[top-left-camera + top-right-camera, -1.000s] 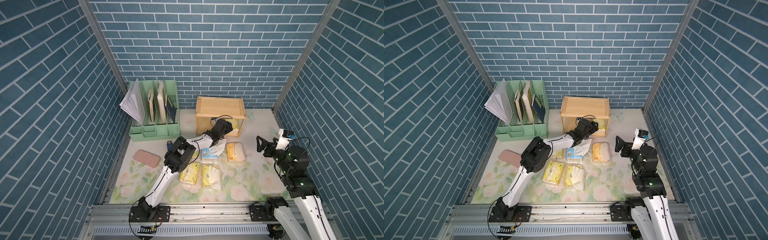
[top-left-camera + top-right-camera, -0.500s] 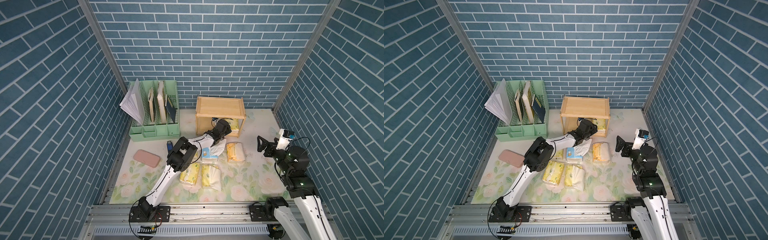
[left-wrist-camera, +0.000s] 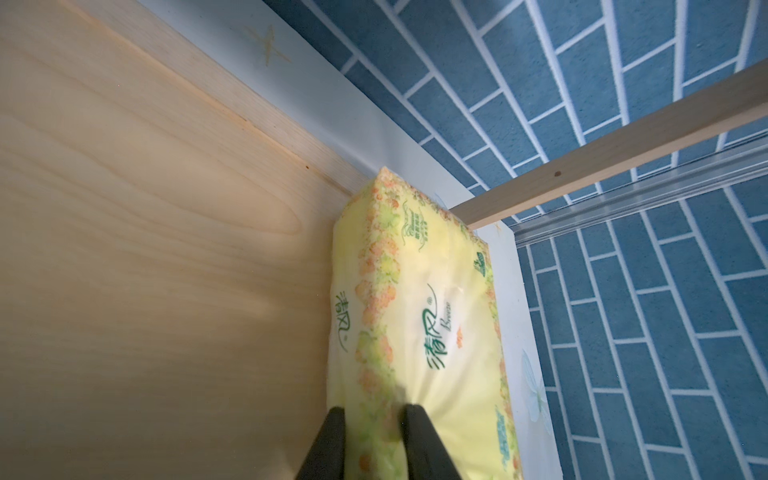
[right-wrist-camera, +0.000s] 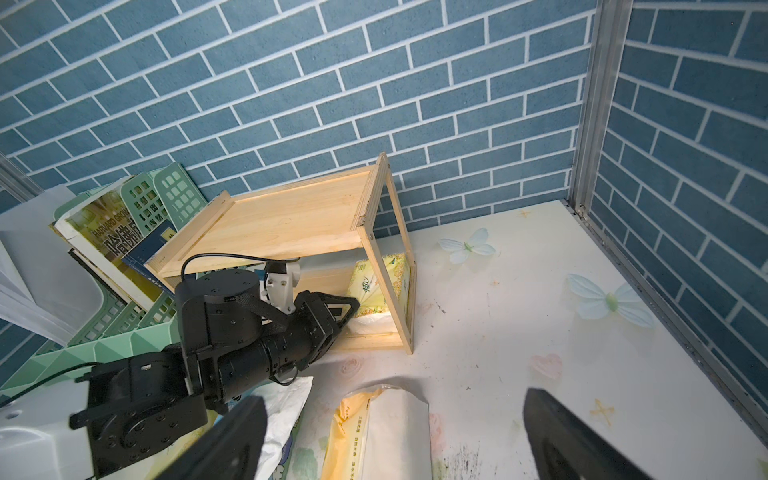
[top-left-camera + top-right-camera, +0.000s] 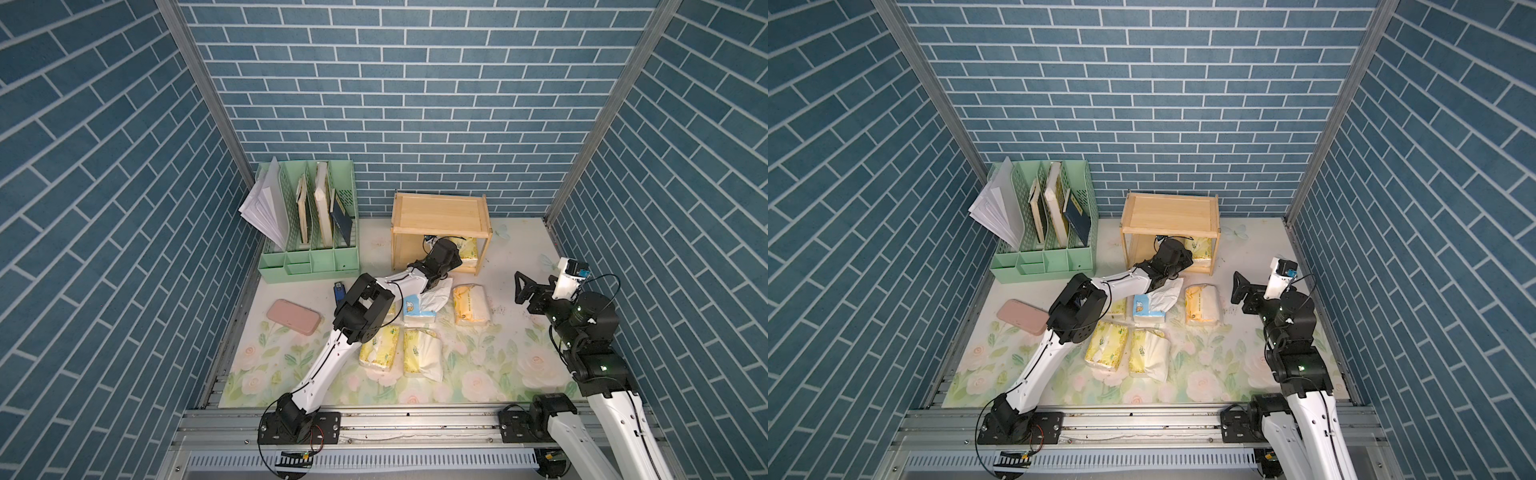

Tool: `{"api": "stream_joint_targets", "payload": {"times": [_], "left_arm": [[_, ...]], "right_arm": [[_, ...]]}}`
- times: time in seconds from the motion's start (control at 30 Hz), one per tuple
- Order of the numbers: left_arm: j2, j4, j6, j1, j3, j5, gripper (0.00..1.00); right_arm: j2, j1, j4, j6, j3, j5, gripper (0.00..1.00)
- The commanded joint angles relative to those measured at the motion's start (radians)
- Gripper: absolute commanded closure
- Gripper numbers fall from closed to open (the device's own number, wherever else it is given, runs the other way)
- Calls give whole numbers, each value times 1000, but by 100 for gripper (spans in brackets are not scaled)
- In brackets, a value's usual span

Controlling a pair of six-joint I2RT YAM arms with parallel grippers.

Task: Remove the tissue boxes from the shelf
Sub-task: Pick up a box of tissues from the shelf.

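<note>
**Last pack in shelf: left gripper on its near end**

The yellow-green tissue pack [image 3: 436, 316] sits on the lower board of the wooden shelf [image 5: 439, 211], at the shelf's right end, just beside the side frame. Its long axis runs toward the shelf's back, straight away from the left gripper [image 3: 372, 415]. That gripper reaches in through the shelf's open front and pinches the pack's near end, wrapper puckered between the fingers. Likely next move: pull out along that axis, toward the shelf front. The right gripper [image 4: 392, 398] is spread wide and empty, out front of the shelf near the orange-yellow tissue pack [image 4: 382, 432]. Left arm clearly nearer.
</note>
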Motion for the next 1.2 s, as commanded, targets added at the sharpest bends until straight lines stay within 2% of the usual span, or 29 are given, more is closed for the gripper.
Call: {"api": "stream_joint_targets", "payload": {"times": [0.0, 0.53, 0.7, 0.9, 1.17], "left_arm": [[-44, -9, 21, 4, -34, -6, 78], [-209, 36, 64, -4, -184, -41, 92], [-262, 56, 69, -10, -236, -49, 92], [-321, 75, 70, -12, -292, -71, 100], [-356, 142, 48, -20, -359, -103, 100]], "right_arm": [[-13, -3, -17, -24, 11, 19, 0], [-12, -4, -18, -26, 5, 34, 0], [-9, -3, -16, -28, 3, 39, 0], [-4, -3, -13, -28, 3, 45, 0], [-6, -3, -15, -27, 3, 50, 0]]}}
